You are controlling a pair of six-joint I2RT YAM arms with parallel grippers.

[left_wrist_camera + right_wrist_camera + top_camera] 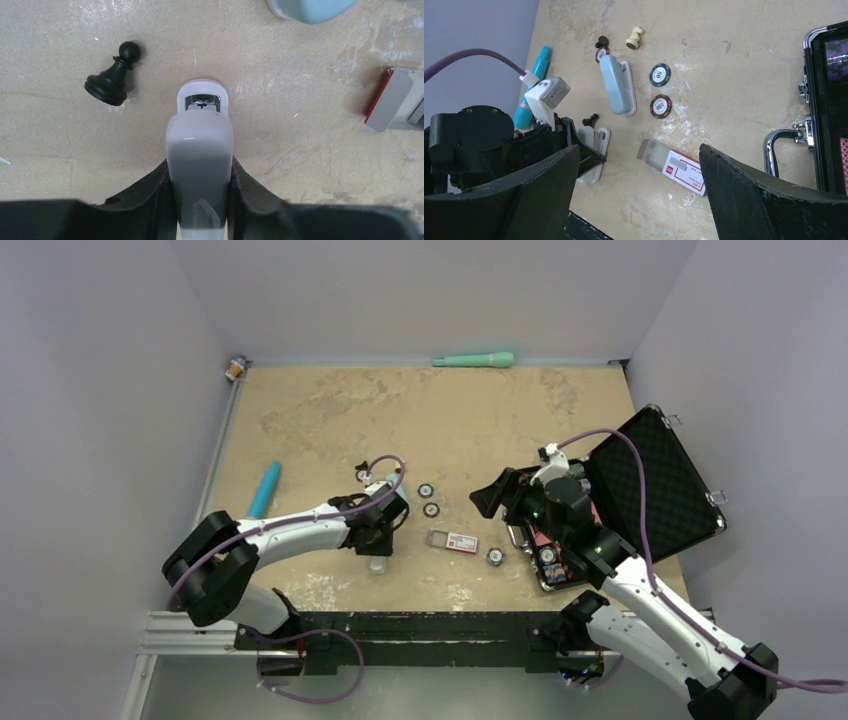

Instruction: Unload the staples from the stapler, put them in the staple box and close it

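Staples: not visible, probably inside stapler (199, 135), pinched between left gripper (200, 172) fingers. Right gripper (639, 150): wide open, empty. Could pivot or slip, being held only by smooth rear sides; could knock pawn (111, 75) ahead-left.

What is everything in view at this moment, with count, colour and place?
white stapler: one, white, left of centre, gripped
blue stapler: one, light blue, just beyond the white one
clear box: one, red-and-white label, table centre
poker chips: four loose, dark, around centre
chess pawns: at least two, black and cream, near the staplers
marker: one, turquoise, left side
pen-like stick: one, mint green, far edge
small item: one, far-left corner, too small to identify
case: one, black, open, right side
staples: none visible
left gripper: jaws closed on the white stapler
right gripper: jaws wide open, empty
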